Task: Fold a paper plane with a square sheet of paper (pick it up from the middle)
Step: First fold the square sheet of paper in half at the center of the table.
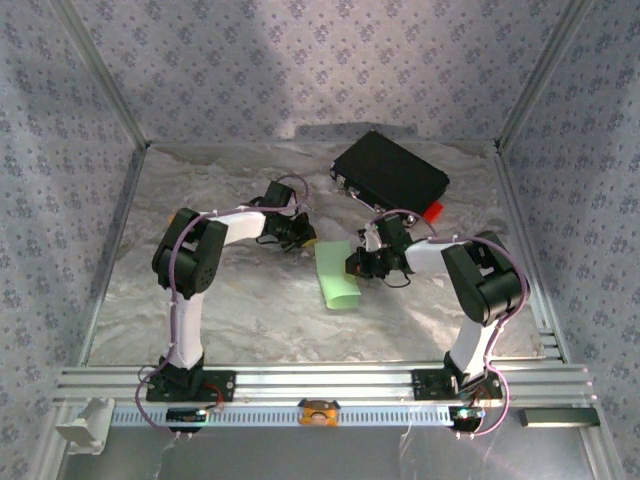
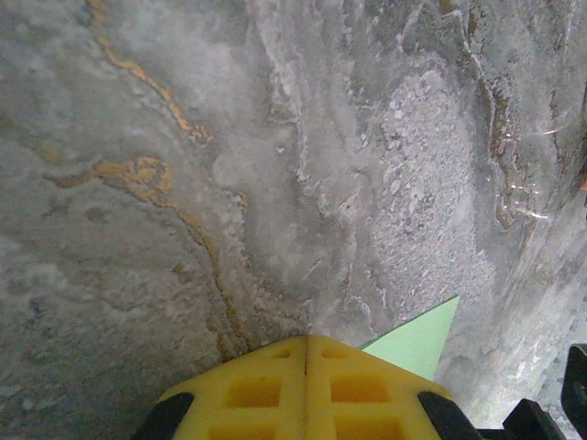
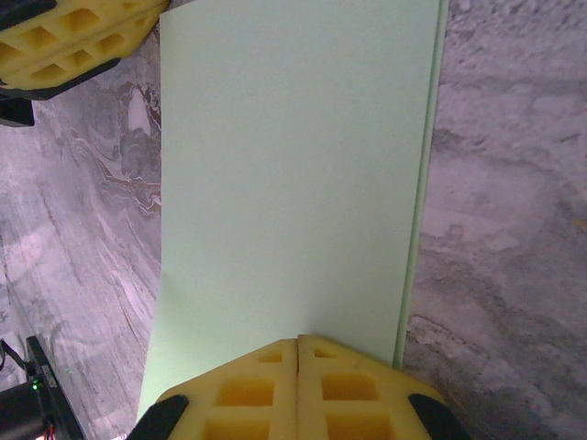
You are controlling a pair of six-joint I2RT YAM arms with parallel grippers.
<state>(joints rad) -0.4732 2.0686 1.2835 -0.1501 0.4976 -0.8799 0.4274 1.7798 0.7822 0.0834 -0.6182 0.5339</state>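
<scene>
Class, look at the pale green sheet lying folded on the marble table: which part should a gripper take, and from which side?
Probably the long edge where two layers show slightly offset, near its middle. The folded green sheet lies on the marble table, so come down from above onto that open edge; the closed fold likely offers no lip.

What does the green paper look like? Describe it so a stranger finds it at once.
On the grey marble-patterned table, find the black rectangular case at the far side. Nearer than it, between the left pincer and right pincer, lies the thin pale green paper sheet. It alone is green, unlike the small red tab by the case.
</scene>
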